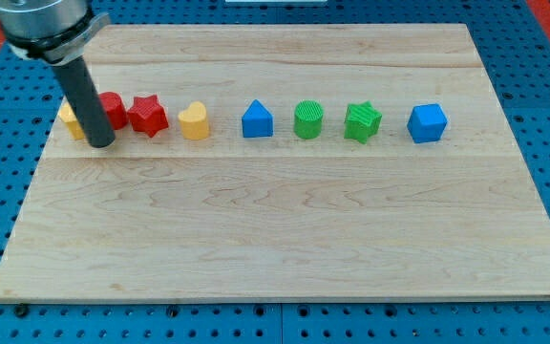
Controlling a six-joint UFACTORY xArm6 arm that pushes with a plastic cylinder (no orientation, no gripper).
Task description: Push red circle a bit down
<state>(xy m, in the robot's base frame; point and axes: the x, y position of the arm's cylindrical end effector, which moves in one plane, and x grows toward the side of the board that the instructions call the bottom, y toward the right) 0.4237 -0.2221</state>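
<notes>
The red circle (114, 110) sits near the board's left edge, in a row of blocks across the upper half. My dark rod comes down from the view's top left, and my tip (101, 142) rests on the board just below and left of the red circle, close to it or touching it. The rod partly hides the red circle's left side and a yellow block (69, 118) behind it. A red star (148, 116) lies right beside the red circle on its right.
Further right in the row are a yellow heart (195, 121), a blue triangular block (257, 120), a green circle (308, 119), a green star (362, 122) and a blue cube (427, 122). The wooden board (275, 239) lies on a blue perforated table.
</notes>
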